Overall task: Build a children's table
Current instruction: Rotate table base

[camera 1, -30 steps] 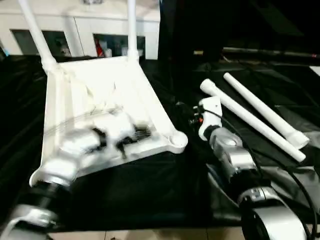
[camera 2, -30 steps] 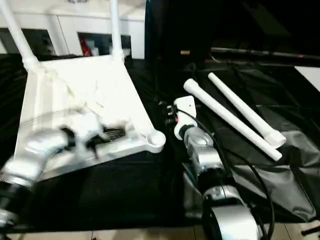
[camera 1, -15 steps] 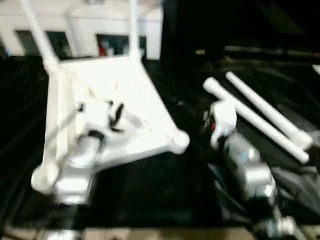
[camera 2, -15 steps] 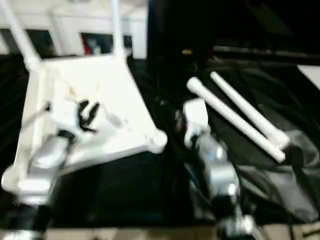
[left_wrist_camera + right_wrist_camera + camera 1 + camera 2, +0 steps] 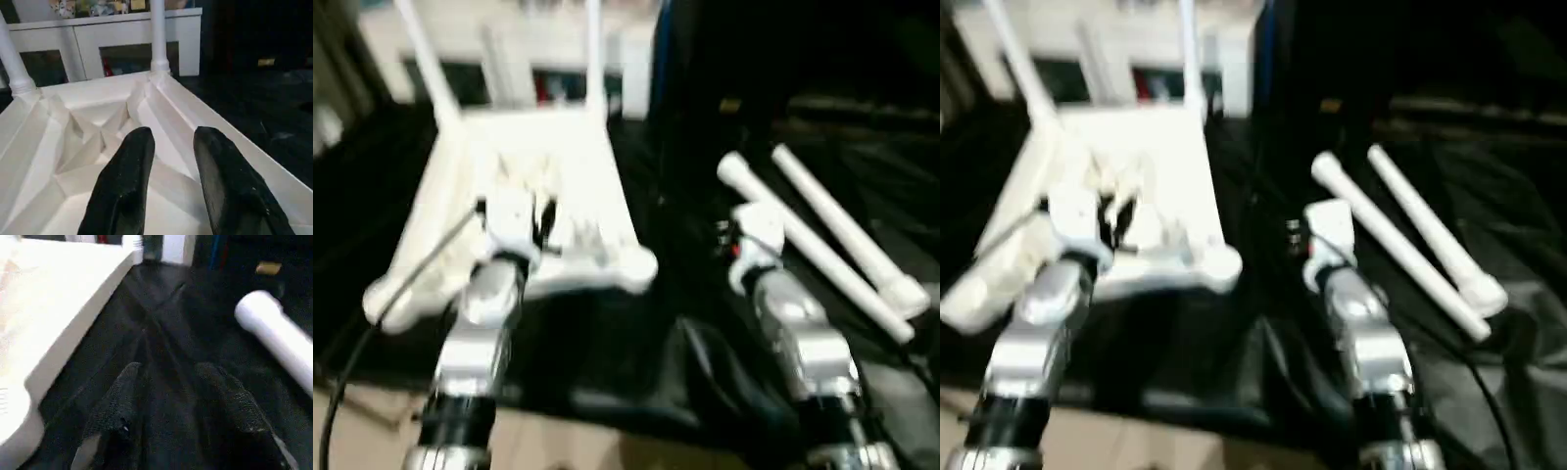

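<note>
Both grippers' jaws are standing spread with nothing between them. Left gripper (image 5: 171, 147) is hovering over the ribbed underside of the upturned tabletop (image 5: 578, 171), which is lying on a black cloth (image 5: 636, 352) with two legs (image 5: 157, 34) standing upright in its far corner sockets. Right gripper (image 5: 171, 377) is hanging above the cloth between the tabletop's edge and two loose legs (image 5: 822, 235) lying side by side to the right. White cabinet (image 5: 98, 34) is sitting behind.

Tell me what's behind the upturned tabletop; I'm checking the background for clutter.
Behind the tabletop stands a white cabinet with dark glass doors; colourful items sit on it, too cropped to identify. Two fitted legs cover parts of it.
</note>
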You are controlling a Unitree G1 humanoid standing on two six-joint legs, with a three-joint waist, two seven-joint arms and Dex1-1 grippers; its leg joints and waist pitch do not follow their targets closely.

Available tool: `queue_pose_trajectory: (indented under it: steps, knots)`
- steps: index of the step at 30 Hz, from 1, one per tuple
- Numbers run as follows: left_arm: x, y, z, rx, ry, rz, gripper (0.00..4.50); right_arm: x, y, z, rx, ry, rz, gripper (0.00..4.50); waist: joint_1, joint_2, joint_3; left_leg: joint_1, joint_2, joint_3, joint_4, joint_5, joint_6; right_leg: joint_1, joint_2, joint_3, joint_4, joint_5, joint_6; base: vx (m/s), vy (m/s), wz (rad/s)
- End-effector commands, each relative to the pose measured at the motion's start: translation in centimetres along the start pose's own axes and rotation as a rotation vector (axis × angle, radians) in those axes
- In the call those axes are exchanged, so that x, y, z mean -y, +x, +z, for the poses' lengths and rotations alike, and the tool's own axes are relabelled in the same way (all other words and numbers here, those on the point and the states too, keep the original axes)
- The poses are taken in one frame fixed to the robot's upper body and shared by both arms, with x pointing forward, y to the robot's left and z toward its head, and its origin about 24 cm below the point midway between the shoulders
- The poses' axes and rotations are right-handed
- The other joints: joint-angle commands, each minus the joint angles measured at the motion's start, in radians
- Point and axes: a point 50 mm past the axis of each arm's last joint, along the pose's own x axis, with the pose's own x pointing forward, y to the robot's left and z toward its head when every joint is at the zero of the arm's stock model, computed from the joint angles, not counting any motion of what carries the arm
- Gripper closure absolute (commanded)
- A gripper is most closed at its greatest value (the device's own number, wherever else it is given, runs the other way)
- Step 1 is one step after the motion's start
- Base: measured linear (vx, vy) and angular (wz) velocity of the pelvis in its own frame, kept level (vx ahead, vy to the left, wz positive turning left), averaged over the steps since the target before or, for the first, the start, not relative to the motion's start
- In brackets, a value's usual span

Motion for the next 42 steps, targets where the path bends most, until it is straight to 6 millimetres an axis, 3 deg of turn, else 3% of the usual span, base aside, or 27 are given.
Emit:
queue_pose_trajectory:
  steps: [1,2,3,4,5,6,7,9,10,11,12,13,14,16,17,18,19,20,21,22,24,25,26,28,29,32,42]
  knots:
    - [0.4,0.1,0.5,0.016,0.007,-0.010,2.84,0.4,-0.1,0.8,0.018,-0.011,-0.014,2.78,-0.010,0.000,-0.035,0.115,0.206,0.067,-0.146,-0.271,0.089,-0.061,-0.142,0.041,-0.012,-0.063,-0.121,0.063,-0.245,-0.07]
    - [0.4,0.0,0.5,0.014,0.005,-0.012,2.84,0.3,0.0,0.9,0.024,-0.022,-0.008,2.78,-0.011,-0.013,-0.021,0.112,0.132,0.136,-0.117,-0.494,0.018,-0.049,-0.096,0.041,-0.095,-0.221,-0.130,0.063,-0.245,-0.07]
    - [0.4,0.0,0.4,0.009,0.005,-0.015,2.84,0.1,0.1,1.1,0.028,-0.041,-0.001,2.78,-0.002,-0.072,-0.033,0.148,-0.008,0.131,0.057,-0.565,-0.019,-0.029,-0.087,0.129,-0.264,-0.663,-0.104,0.123,-0.203,-0.49]
    - [0.4,0.0,0.4,0.007,0.006,-0.016,2.84,0.1,0.1,1.1,0.029,-0.053,0.002,2.78,0.056,-0.055,-0.038,0.004,0.000,0.032,0.088,-0.299,0.054,0.159,-0.253,0.259,-0.271,-0.846,-0.137,0.136,-0.156,-0.41]
    - [0.3,-0.1,0.4,0.007,0.007,-0.012,2.84,0.0,0.1,1.2,0.030,-0.076,0.012,2.78,0.072,-0.044,-0.040,-0.024,-0.011,-0.023,0.108,-0.140,0.077,0.167,-0.248,0.256,-0.260,-0.854,-0.092,0.136,-0.156,-0.41]
    - [0.2,-0.1,0.4,0.005,0.007,-0.009,2.84,-0.1,0.1,1.2,0.026,-0.090,0.026,2.78,0.061,-0.056,-0.038,-0.044,-0.024,-0.040,0.117,-0.110,0.076,0.180,-0.230,0.248,-0.253,-0.829,-0.101,0.079,-0.146,-0.02]
    - [0.1,-0.1,0.4,0.003,0.009,-0.004,2.84,-0.2,0.2,1.2,0.022,-0.105,0.037,2.78,0.051,-0.040,-0.038,-0.058,-0.035,-0.072,0.116,-0.049,0.076,0.195,-0.230,0.237,-0.257,-0.739,-0.170,0.077,-0.105,0.01]
    - [-0.2,-0.2,0.3,-0.003,0.011,0.015,2.84,-0.3,0.2,1.2,0.016,-0.116,0.051,2.78,0.028,-0.029,-0.033,-0.078,-0.037,-0.092,0.098,0.043,0.075,0.202,-0.210,0.199,-0.278,-0.664,-0.251,0.081,-0.083,0.01]
    - [-0.3,-0.2,0.3,-0.010,0.010,0.025,2.84,-0.3,0.2,1.2,0.013,-0.121,0.055,2.78,0.024,-0.003,-0.032,-0.064,-0.025,-0.093,0.048,0.075,0.074,0.181,-0.186,0.162,-0.299,-0.661,-0.262,0.106,-0.001,-0.01]
    - [-0.4,-0.2,0.2,-0.014,0.009,0.030,2.84,-0.3,0.2,1.2,0.012,-0.125,0.057,2.78,0.015,0.028,-0.032,-0.039,-0.003,-0.083,-0.030,0.063,0.075,0.184,-0.155,0.099,-0.311,-0.636,-0.235,0.106,-0.001,-0.01]
    - [-0.5,-0.3,0.2,-0.015,0.010,0.032,2.84,-0.2,0.2,1.3,0.010,-0.126,0.055,2.78,0.006,0.058,-0.035,-0.010,0.035,-0.106,-0.091,-0.058,0.050,0.168,-0.115,0.060,-0.278,-0.558,-0.195,0.152,0.090,-0.15]
    - [-0.5,-0.3,0.2,-0.015,0.010,0.032,2.84,-0.2,0.2,1.3,0.010,-0.126,0.055,2.78,-0.050,0.082,-0.050,0.051,0.115,-0.203,-0.164,-0.246,0.096,0.124,-0.053,0.007,-0.134,-0.309,-0.150,0.090,0.071,-0.14]
    - [-0.6,-0.5,-0.1,-0.027,0.017,0.034,2.84,0.0,0.2,1.4,0.002,-0.117,0.050,2.78,-0.072,0.068,-0.079,0.128,0.148,-0.241,-0.146,-0.255,0.193,0.038,-0.064,0.011,-0.053,-0.141,-0.112,0.189,0.100,-0.13]
    - [-0.7,-0.5,-0.3,-0.038,0.029,0.033,2.84,0.3,0.4,1.7,-0.012,-0.122,0.039,2.78,-0.084,0.052,-0.090,0.126,0.121,-0.230,-0.079,0.284,0.386,-0.031,-0.083,0.025,-0.030,0.013,-0.012,0.215,0.053,0.01]
    - [-0.7,-0.5,-0.3,-0.039,0.030,0.033,2.84,0.3,0.4,1.7,-0.013,-0.123,0.038,2.78,-0.082,0.035,-0.103,0.120,0.096,-0.220,-0.024,0.884,0.456,-0.057,-0.111,0.058,-0.063,0.160,0.052,0.150,0.022,-0.03]
    - [-0.6,-0.6,-0.3,-0.041,0.031,0.025,2.84,0.6,0.5,2.0,-0.020,-0.132,0.028,2.78,-0.086,0.019,-0.106,0.103,0.066,-0.206,0.001,1.067,0.432,-0.050,-0.131,0.082,-0.100,0.276,0.055,0.007,0.019,-0.23]
    - [-0.6,-0.6,-0.3,-0.041,0.035,0.018,2.84,0.7,0.5,2.1,-0.030,-0.138,0.026,2.78,-0.085,-0.005,-0.109,0.060,-0.001,-0.177,0.033,1.082,0.361,-0.025,-0.147,0.102,-0.143,0.441,0.033,-0.068,-0.002,-0.11]
    - [-0.5,-0.6,-0.3,-0.041,0.042,0.005,2.84,1.0,0.6,2.3,-0.048,-0.153,0.022,2.78,-0.057,-0.049,-0.109,-0.093,-0.088,-0.113,0.033,0.618,0.233,0.103,-0.181,0.132,-0.146,0.912,-0.084,-0.068,-0.002,-0.11]
    - [-0.4,-0.7,-0.5,-0.051,0.043,-0.013,2.84,1.3,0.7,2.6,-0.061,-0.076,0.050,2.78,-0.052,-0.045,-0.114,-0.109,-0.068,-0.111,0.025,0.462,0.201,0.121,-0.200,0.140,-0.137,1.022,-0.137,0.008,-0.062,0.08]
    - [-0.4,-0.7,-0.5,-0.055,0.042,-0.018,2.84,1.4,0.8,2.6,-0.064,-0.049,0.060,2.78,-0.052,-0.033,-0.118,-0.109,-0.045,-0.107,-0.017,0.318,0.145,0.145,-0.185,0.119,-0.122,1.093,-0.225,0.013,-0.068,0.06]
    - [0.1,-1.0,-0.9,-0.089,0.068,-0.157,2.76,3.3,1.4,3.2,-0.139,-0.073,0.028,2.41,-0.069,0.003,-0.108,-0.071,-0.013,-0.103,-0.039,0.386,0.121,0.113,-0.127,0.074,-0.135,0.777,-0.328,-0.006,-0.063,0.04]
    - [0.1,-1.0,-0.9,-0.089,0.068,-0.157,2.76,3.3,1.4,3.2,-0.139,-0.073,0.028,2.41,-0.069,0.003,-0.108,-0.071,-0.013,-0.103,-0.039,0.386,0.121,0.113,-0.127,0.074,-0.135,0.777,-0.328,0.000,0.000,0.00]
    - [0.5,-1.3,-1.0,-0.103,0.084,-0.257,2.76,4.5,1.7,3.5,-0.181,-0.132,-0.002,2.25,-0.077,0.001,-0.090,-0.048,0.006,-0.091,-0.049,0.262,0.110,0.086,-0.121,0.066,-0.169,0.359,-0.348,0.000,0.000,0.00]
    - [1.0,-1.9,-0.8,-0.116,0.095,-0.394,2.76,5.6,2.0,3.7,-0.222,-0.165,-0.009,1.99,-0.077,0.003,-0.072,-0.045,0.023,-0.083,-0.067,0.045,0.099,0.080,-0.134,0.070,-0.191,0.062,-0.364,-0.035,-0.008,0.03]
    - [1.3,-2.1,-0.7,-0.124,0.079,-0.456,2.76,6.1,2.1,3.7,-0.244,-0.180,-0.007,1.99,-0.073,0.003,-0.061,-0.026,0.036,-0.063,-0.076,-0.130,0.064,0.061,-0.135,0.068,-0.208,-0.107,-0.356,-0.087,-0.038,0.13]
    - [2.4,-3.6,-0.3,-0.207,-0.014,-0.707,2.41,7.3,2.4,3.1,-0.358,-0.224,0.032,1.73,-0.070,0.005,-0.046,-0.004,0.050,-0.039,-0.090,-0.371,-0.048,0.042,-0.136,0.064,-0.230,-0.364,-0.273,-0.093,-0.030,0.18]
    - [3.6,-5.7,-0.1,-0.301,-0.015,-0.975,1.54,9.0,2.7,0.5,-0.554,-0.194,0.065,0.83,-0.072,0.001,-0.054,-0.040,0.050,-0.030,-0.093,-0.240,-0.036,0.060,-0.148,0.061,-0.234,-0.402,-0.245,-0.032,-0.007,0.02]
